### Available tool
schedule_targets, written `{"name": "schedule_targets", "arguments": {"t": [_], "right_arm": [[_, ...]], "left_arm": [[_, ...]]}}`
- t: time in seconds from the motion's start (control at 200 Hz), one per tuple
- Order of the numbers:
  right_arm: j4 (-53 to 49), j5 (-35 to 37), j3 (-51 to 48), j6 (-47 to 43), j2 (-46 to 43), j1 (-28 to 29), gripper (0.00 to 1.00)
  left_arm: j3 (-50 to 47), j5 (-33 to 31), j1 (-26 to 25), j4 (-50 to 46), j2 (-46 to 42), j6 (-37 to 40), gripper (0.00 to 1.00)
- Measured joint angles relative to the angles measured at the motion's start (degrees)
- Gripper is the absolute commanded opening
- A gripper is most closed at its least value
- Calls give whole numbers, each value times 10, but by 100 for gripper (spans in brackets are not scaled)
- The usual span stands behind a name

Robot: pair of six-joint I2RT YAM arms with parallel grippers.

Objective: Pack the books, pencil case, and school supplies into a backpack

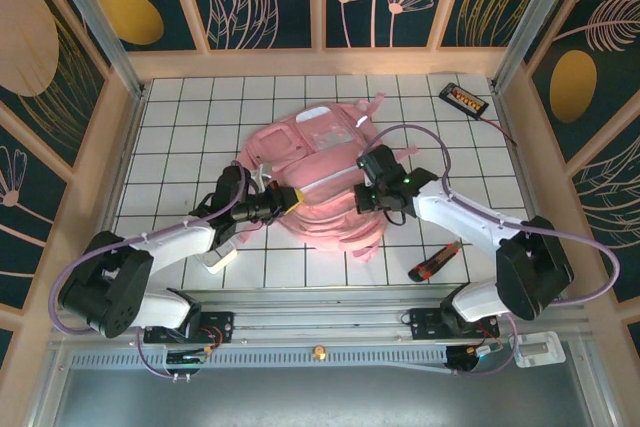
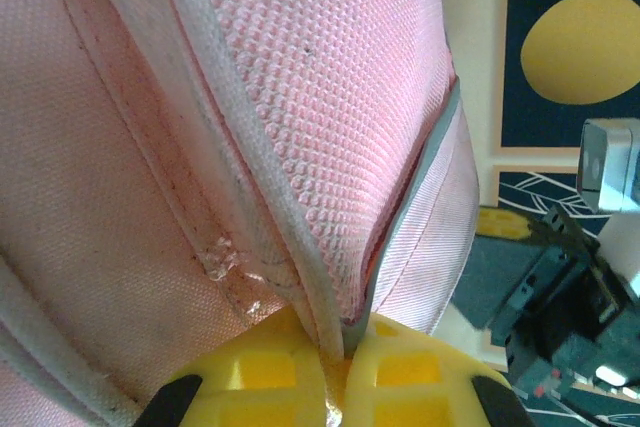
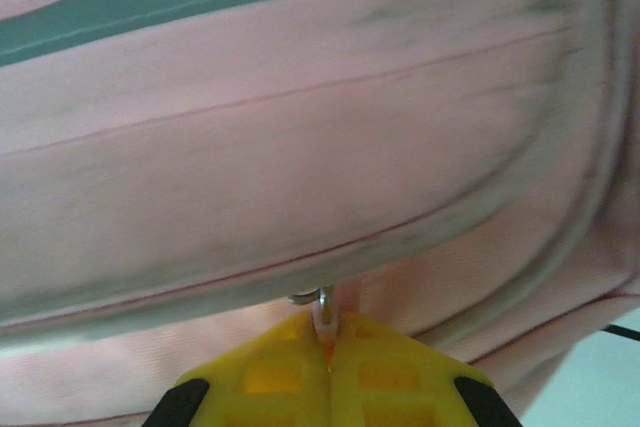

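The pink backpack [image 1: 320, 172] lies flat in the middle of the tiled table. My left gripper [image 1: 297, 197] reaches in from the left. Its yellow fingers [image 2: 270, 372] are shut on a piped fabric edge of the backpack [image 2: 330, 97]. At the bag's right side, my right gripper [image 1: 363, 197] is shut on a small white zipper pull [image 3: 325, 309] with a metal loop, pressed against the backpack fabric [image 3: 300, 127]. A red and black cutter [image 1: 435, 262], a small loose supply, lies on the table near the right arm. The books and the pencil case are out of view.
A flat black device with orange buttons [image 1: 463, 99] and its cable lies at the back right corner. A small white object [image 1: 222, 259] sits under the left arm. Wooden rails and patterned walls close in the table on three sides.
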Motion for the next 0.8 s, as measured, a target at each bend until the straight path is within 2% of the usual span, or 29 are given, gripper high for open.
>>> {"name": "schedule_targets", "arguments": {"t": [0.155,0.285,0.4,0.44,0.57,0.666,0.801], "right_arm": [[1,-16,16,-9,19,-18,0],[12,-21,16,6,20,7,0],[59,-43,-9,59,19,37,0],[74,-50,-19,84,20,49,0],[107,-71,-16,144,37,85,0],[112,-83,-2,171,52,103,0],[112,-96,23,186,68,106,0]], "left_arm": [[2,9,19,-19,-5,19,0],[14,24,53,-47,-4,38,3],[50,35,99,-86,20,68,5],[67,39,117,-101,35,80,11],[110,31,159,-125,60,110,42],[105,22,174,-118,46,101,65],[41,22,169,-96,-28,60,68]]}}
